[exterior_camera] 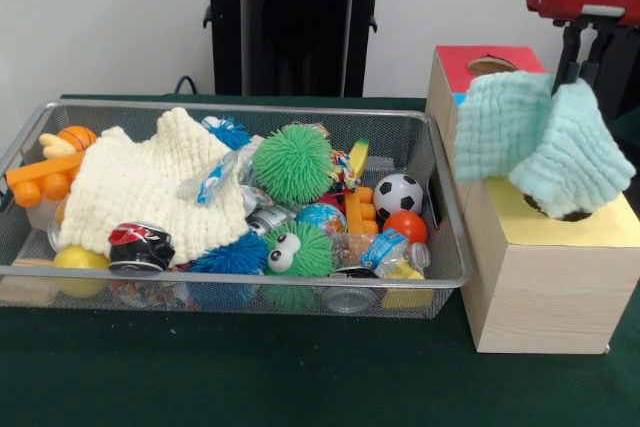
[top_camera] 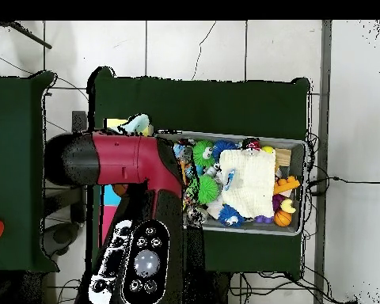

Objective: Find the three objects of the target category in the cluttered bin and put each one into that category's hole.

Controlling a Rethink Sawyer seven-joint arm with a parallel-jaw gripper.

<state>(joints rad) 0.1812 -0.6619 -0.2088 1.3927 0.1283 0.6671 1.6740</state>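
The silver wire-mesh bin (exterior_camera: 300,113) stands at the left, full of clutter; it also shows in the overhead view (top_camera: 298,147). A cream knitted cloth (exterior_camera: 150,182) lies over its left half, and shows in the overhead view (top_camera: 248,178). My gripper (exterior_camera: 572,79) is at the upper right, shut on a mint-green knitted cloth (exterior_camera: 545,137). The cloth hangs over the yellow-topped wooden box (exterior_camera: 560,287) and covers most of its hole (exterior_camera: 560,213). In the overhead view the arm (top_camera: 122,158) partly hides the boxes, and only a bit of the mint cloth (top_camera: 135,124) shows.
A red-topped box (exterior_camera: 470,62) with a round hole (exterior_camera: 492,65) stands behind the yellow one. The bin holds a green spiky ball (exterior_camera: 292,164), a green spiky toy with eyes (exterior_camera: 295,250), a soccer ball (exterior_camera: 398,194), an orange ball (exterior_camera: 405,227) and a crushed can (exterior_camera: 140,247).
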